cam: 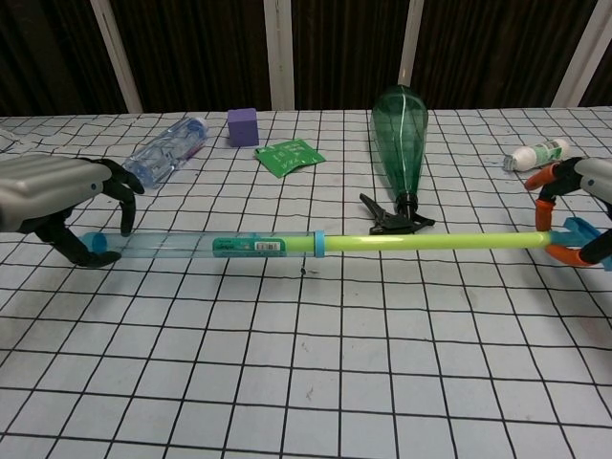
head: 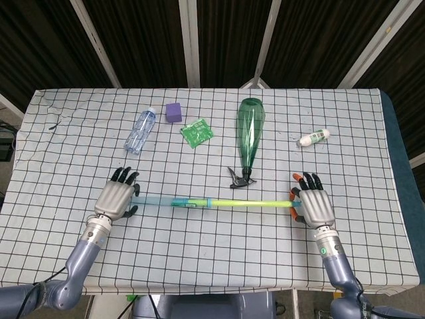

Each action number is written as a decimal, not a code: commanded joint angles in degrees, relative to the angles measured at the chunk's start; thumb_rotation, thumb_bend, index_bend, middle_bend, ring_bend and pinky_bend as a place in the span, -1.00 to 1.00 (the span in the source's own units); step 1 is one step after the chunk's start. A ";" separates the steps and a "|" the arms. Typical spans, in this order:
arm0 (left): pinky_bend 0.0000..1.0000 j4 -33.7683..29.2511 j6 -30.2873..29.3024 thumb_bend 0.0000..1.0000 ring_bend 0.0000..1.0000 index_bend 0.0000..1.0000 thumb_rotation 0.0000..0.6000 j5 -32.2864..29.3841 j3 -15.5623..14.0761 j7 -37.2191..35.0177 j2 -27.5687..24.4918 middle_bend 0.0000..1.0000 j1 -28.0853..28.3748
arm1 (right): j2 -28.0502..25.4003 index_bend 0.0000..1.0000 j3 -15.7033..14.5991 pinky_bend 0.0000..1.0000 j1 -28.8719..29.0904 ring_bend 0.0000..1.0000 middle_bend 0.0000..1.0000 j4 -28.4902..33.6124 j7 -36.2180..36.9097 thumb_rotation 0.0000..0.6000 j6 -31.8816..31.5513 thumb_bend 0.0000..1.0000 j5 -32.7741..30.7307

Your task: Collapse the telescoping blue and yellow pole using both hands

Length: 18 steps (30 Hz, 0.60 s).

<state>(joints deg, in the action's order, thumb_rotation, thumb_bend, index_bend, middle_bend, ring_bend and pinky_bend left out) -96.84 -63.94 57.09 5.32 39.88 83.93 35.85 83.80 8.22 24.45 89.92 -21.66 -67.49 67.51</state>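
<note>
Both ends of the crosswise pole (head: 219, 203) are clasped: left hand (head: 114, 198), right hand (head: 316, 207).

left hand (cam: 57, 196) cut by chest-view edge; right hand (cam: 585, 206) likewise | pole (cam: 287, 245) ends visible

The left hand (head: 115, 198) lies palm down, fingers curled around its pole end. The right hand (head: 315, 205) mirrors it, fingertips (cam: 552, 176) hooked over the other end.
</note>
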 commanded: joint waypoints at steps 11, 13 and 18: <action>-1.00 -3.01 -2.46 -0.02 -1.00 0.11 1.00 -0.66 0.77 3.27 2.20 -0.75 1.20 | -0.58 0.17 -0.96 -1.00 -0.22 -1.00 -0.64 2.35 0.26 1.00 -0.94 -0.11 2.45; -1.00 -3.34 -2.91 -0.02 -1.00 0.11 1.00 -0.67 0.77 3.82 2.70 -0.75 1.35 | -0.66 0.17 -1.19 -1.00 -0.25 -1.00 -0.64 2.77 0.26 1.00 -1.07 -0.11 2.93; -1.00 -3.84 -3.66 -0.02 -1.00 0.11 1.00 -0.91 0.79 4.94 3.95 -0.75 1.74 | -0.82 0.18 -1.65 -1.00 -0.31 -1.00 -0.64 3.87 0.32 1.00 -1.32 -0.11 4.02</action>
<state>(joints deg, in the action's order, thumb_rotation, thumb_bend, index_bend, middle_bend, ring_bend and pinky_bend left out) -100.53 -67.39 56.25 6.09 44.61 87.63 37.47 83.03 6.67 24.16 93.63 -21.36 -68.75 71.37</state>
